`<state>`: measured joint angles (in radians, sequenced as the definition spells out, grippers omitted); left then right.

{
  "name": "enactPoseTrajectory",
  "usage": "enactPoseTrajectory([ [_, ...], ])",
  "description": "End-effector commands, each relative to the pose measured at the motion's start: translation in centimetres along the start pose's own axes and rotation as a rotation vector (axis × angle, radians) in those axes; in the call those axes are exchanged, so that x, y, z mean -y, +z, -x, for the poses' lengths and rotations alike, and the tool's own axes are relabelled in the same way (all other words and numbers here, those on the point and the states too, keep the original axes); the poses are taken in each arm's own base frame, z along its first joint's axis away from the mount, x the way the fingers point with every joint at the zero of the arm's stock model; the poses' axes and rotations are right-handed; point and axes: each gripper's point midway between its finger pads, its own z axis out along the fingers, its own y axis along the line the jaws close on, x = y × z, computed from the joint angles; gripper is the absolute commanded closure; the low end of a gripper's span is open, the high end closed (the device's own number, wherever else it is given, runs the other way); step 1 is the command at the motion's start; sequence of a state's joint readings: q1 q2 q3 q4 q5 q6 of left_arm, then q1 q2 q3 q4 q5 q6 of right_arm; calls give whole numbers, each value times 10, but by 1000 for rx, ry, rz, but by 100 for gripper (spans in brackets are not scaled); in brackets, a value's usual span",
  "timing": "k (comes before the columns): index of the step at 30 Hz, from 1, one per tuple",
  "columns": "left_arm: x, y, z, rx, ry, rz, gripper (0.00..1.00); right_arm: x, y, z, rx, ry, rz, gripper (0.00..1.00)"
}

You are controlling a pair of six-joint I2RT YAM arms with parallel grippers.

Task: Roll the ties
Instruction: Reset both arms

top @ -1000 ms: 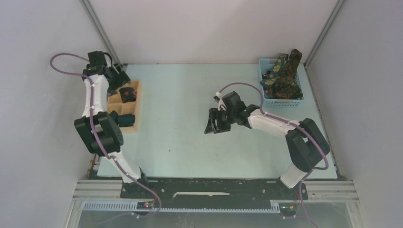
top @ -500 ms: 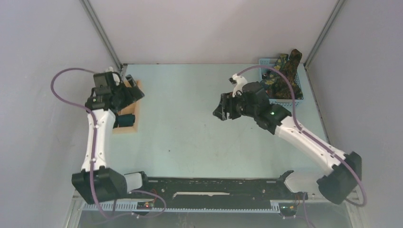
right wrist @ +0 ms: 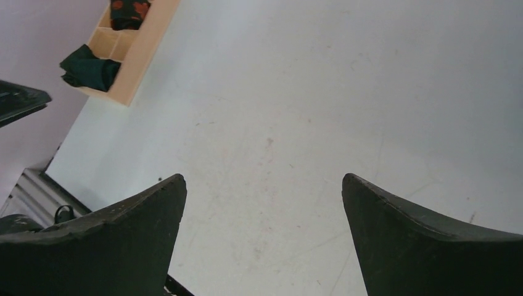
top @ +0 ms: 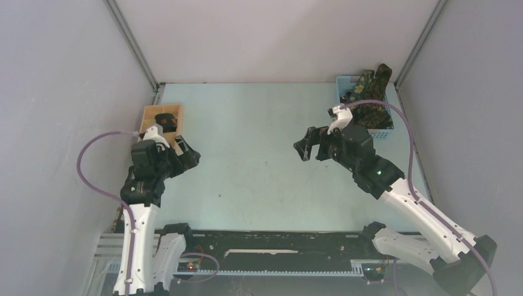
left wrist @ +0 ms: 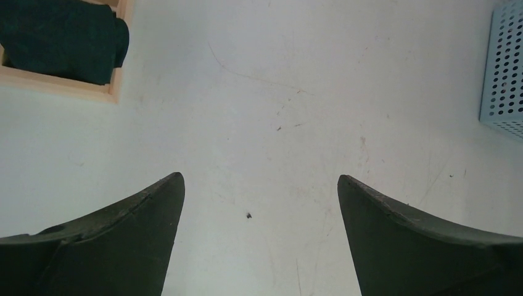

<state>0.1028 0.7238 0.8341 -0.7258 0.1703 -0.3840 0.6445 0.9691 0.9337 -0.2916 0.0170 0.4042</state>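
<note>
Several dark green ties [top: 368,100] with yellow flowers are piled in the blue basket [top: 372,132] at the back right. A rolled black tie [top: 164,121] with red-orange flowers sits in the wooden tray [top: 148,114], also visible as the black roll [right wrist: 128,11] in the right wrist view. A rolled dark green tie [left wrist: 61,38] fills a nearer compartment, seen from the right wrist as the green roll [right wrist: 89,66]. My left gripper [top: 185,156] hovers just right of the tray, open and empty [left wrist: 260,177]. My right gripper [top: 308,143] hangs over the table left of the basket, open and empty [right wrist: 263,177].
The pale tray's edge [left wrist: 55,83] lies at the upper left of the left wrist view, and the basket's perforated wall [left wrist: 506,68] at its right edge. Grey enclosure walls surround the light table [top: 247,135]. The arm bases sit along the near rail [top: 277,246].
The left arm has drawn back from over the tray toward the near side, its gripper opening wider. The right arm has swung right and further back, its gripper opening fully.
</note>
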Motion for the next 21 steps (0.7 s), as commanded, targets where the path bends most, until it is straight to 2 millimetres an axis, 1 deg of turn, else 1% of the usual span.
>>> enactPoseTrajectory([
  [1, 2, -2, -4, 34, -11, -25, 0, 9, -4, 13, 95, 7, -30, 0],
  [4, -4, -2, -10, 40, -5, -11, 0, 11, -5, 4, 88, -1, -18, 0],
  [11, -3, -4, -6, 57, 12, -15, 0, 9, -1, -10, 56, 0, 8, 0],
  [17, -4, -4, -6, 59, 9, -10, 0, 17, 1, -15, 56, -1, -22, 0],
  [21, -5, -9, -4, 65, -1, 3, 0, 18, 0, -14, 65, 10, -31, 0],
])
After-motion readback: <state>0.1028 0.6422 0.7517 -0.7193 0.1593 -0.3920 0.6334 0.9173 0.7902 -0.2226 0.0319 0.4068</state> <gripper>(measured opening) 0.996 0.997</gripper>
